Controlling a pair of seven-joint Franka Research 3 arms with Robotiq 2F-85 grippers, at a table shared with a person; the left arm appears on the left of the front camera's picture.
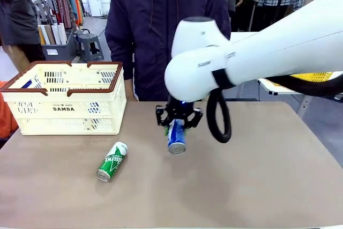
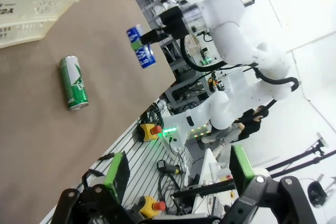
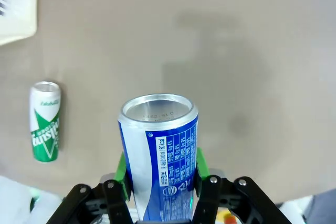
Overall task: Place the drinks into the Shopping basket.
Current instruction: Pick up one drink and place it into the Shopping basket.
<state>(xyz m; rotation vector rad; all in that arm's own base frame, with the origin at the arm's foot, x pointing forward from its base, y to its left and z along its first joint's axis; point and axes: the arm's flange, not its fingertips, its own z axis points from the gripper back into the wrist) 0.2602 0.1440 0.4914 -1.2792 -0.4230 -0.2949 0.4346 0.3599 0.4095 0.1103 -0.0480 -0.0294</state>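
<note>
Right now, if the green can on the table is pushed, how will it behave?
Lying on its side, the green can would probably roll. Its smooth printed skin looks slippery; a hard squeeze could dent it.

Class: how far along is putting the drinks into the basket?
Done: nothing certain; the Shopping basket hides its contents. In hand: the right tool is shut on the blue can, off the table. Left: carrying it to the basket, then the green can lying on the table.
</note>
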